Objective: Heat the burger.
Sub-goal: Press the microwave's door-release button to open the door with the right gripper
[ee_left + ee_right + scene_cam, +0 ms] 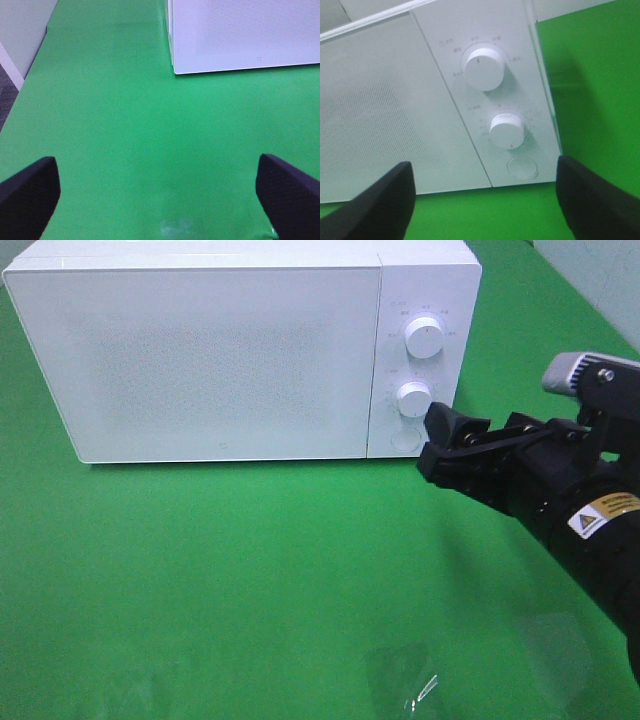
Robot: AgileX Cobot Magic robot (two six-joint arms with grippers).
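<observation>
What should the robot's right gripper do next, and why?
Probably ease the right gripper forward onto the lower knob and close on it. The microwave has its door shut, no burger is in sight, and the open gripper faces that knob without touching it. It could be aiming for the round button below instead.

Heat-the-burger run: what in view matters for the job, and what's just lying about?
Job:
- microwave, door shut
- lower knob
- right gripper, open, close to that knob
- Burger: not in view

Lying about:
- what looks like a clear plastic scrap on the green cloth
- left gripper, open over bare cloth
</observation>
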